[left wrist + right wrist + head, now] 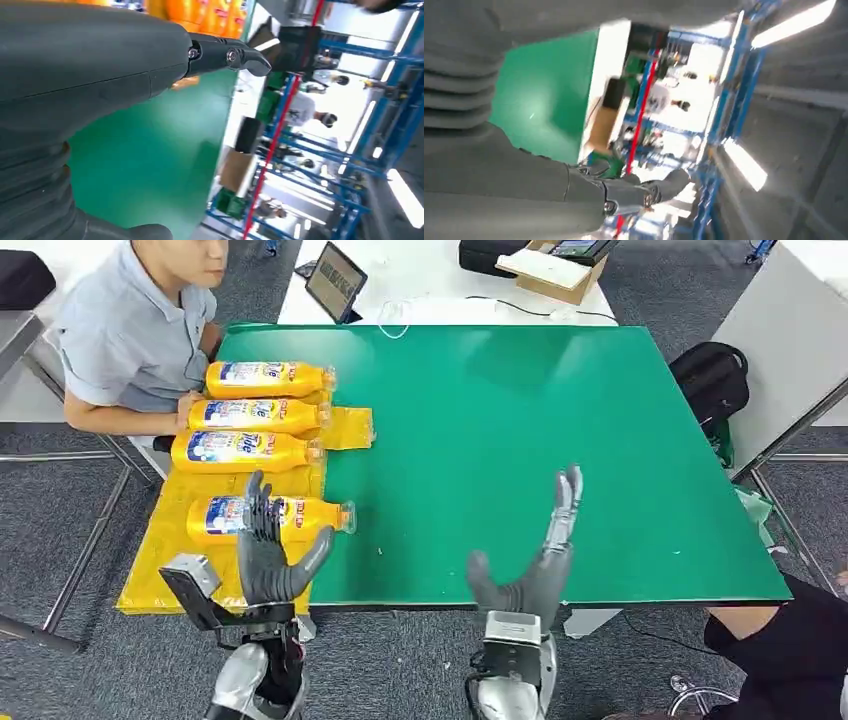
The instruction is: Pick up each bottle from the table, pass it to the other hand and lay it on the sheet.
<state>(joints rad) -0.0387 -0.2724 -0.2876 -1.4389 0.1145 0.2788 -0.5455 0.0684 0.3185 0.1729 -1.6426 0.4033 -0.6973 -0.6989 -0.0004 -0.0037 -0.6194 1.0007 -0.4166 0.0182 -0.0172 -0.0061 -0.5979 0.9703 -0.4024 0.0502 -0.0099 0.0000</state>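
Several orange bottles with blue labels lie side by side on the yellow sheet at the table's left edge; the nearest bottle lies just beyond my left hand. That hand is raised near the table's front edge, fingers spread, holding nothing. My right hand stands upright over the front middle of the green table, fingers straight and apart, empty. Orange bottles show past the left hand's fingers in the left wrist view. The right wrist view shows the right hand's fingers with nothing in them.
A person in a grey shirt sits at the table's far left, a hand by the bottles. A tablet and a cardboard box lie on the white table beyond. A black backpack sits on the floor right.
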